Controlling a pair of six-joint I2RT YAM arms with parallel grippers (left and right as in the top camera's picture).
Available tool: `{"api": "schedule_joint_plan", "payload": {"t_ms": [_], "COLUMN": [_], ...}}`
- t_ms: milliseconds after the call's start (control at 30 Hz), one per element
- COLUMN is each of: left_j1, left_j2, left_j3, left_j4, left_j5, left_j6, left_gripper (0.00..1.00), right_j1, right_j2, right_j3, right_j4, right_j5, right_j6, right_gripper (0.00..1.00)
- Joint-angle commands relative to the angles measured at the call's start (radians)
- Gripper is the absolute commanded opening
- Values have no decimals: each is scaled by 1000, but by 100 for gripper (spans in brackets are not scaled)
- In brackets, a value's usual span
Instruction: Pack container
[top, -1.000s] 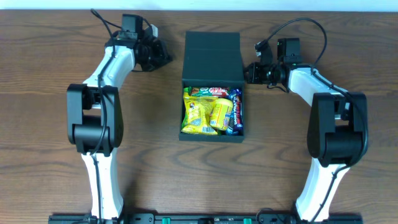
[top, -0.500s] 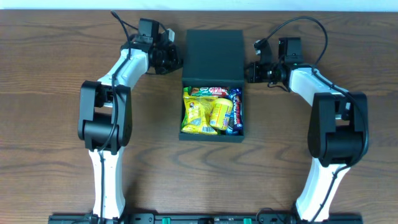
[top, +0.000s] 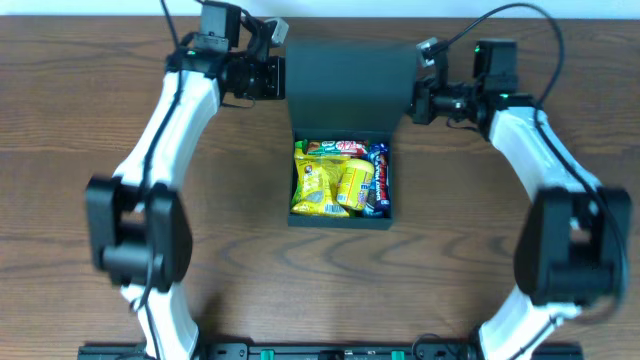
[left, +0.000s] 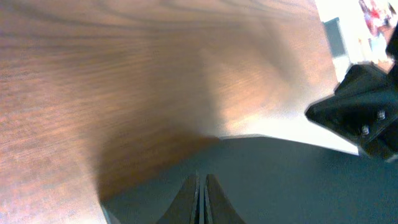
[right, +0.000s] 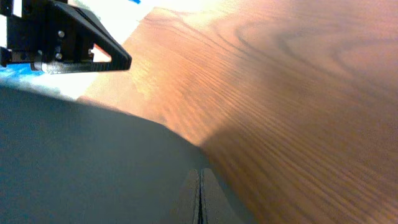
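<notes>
Both arms now push the flap up with shut, empty grippers. The container (top: 340, 222) sits at the middle of the table (top: 80, 130), open end toward us, its well crowded with yellow, green and blue snack packets (top: 338, 180) that lie at or below the rim. A second ago the lid (top: 350, 90) lay flat on the wood behind the box, and the left gripper (top: 272, 77) stood well off to the side. Half a second ago it had drawn up beside the lid's left edge. In the overhead view the lid now looks broader, and widest at its far end, which we read as the flap coming up off the table toward the camera.

The left gripper is at the flap's left edge and the right gripper (top: 420, 100) at its right edge, facing each other across the dark panel. Each wrist view shows its own tips drawn in to a thin slit against the teal surface, so we judge both are shut on nothing beneath the lid rather than standing wide. The edge itself is not between the tips.

With the box filled and the flap rising evenly from both sides, we judge the packing all but done. What remains is to swing the lid forward over the packets and press it down. The tallest yellow packet may resist the closing.
</notes>
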Motion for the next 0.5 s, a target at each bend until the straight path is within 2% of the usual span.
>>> {"api": "schedule_joint_plan", "payload": {"t_ms": [0,133,300,400,467], "left_j1": [-5,-5,-5,-5,-5], "left_j2": [-114,-264,-478,-652,-772], "left_j3": [19,19,12,-85,-208], "left_j4": [-80,-186,-314,-322,-272], "left_j5": [1,-86,-90,-142,-188], "left_j6": [137,173,219,233,199], "left_gripper": [6,6,6,6,6], "right_j1": [10,10,8,8,8], "right_j2": [-132,-315,-546,-686,-780], "right_j3": [8,8,7,-9,-62], "right_j4": [-63,-200,-422,-576,-608], "right_j5": [-23,119,234,309,319], "right_j6": [-86,-122,-206,-248,-246], "right_gripper": [1,1,2,2,2]}}
